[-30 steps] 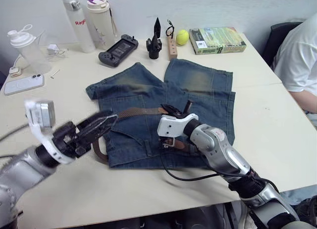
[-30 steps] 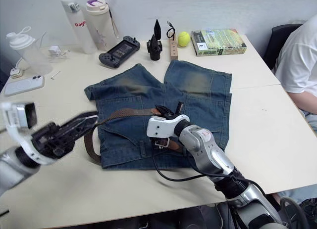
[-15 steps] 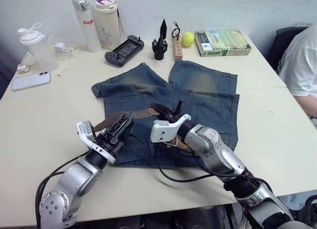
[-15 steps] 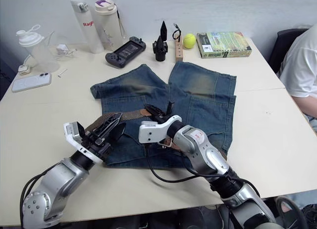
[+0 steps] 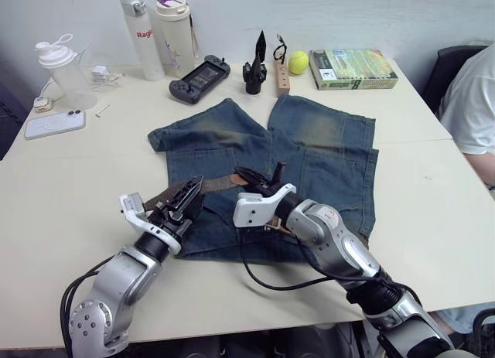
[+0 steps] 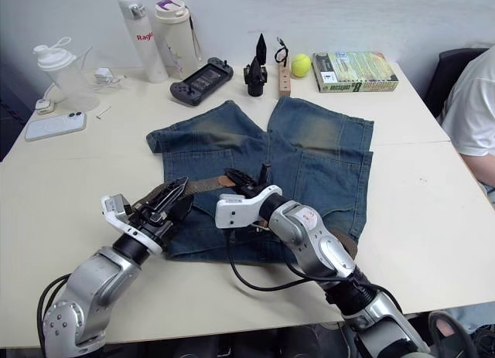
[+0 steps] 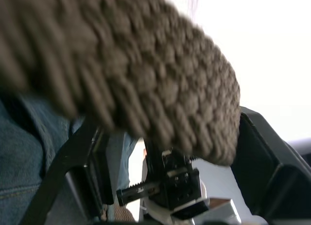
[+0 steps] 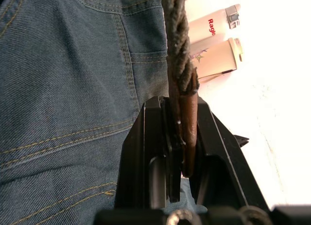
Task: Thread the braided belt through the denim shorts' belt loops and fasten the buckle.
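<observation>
Flat on the pale tabletop (image 5: 69,180) lie the denim shorts (image 5: 309,153), their 2 legs pointing toward the far edge and the waistband nearest the robot. Across the waist end runs the braided belt (image 5: 220,182), a dark brown woven strip lifted a little off the cloth between the 2 arms.

At the shorts' left edge, the left claw (image 5: 188,199) has its 2 black fingers still open around the woven part of the belt; its wrist view shows the thick braid (image 7: 146,84) lying between the fingers, with denim beneath. Near the middle of the waistband, the right claw (image 5: 259,175) is clamped on the belt where the braid meets its smoother brown leather end (image 8: 187,123), which sits pinched between the 2 fingers over the denim. A further piece of brown leather shows just under the right wrist, against the waistband; whether it carries the buckle I cannot tell.

Along the far side of the tabletop stand 2 tall bottles (image 5: 158,29), a clear shaker bottle (image 5: 66,68), a phone (image 5: 52,124), a black game controller (image 5: 198,76), a yellow ball (image 5: 298,62) and a green book (image 5: 352,66). A person's white sleeve (image 5: 472,103) shows at the right edge.
</observation>
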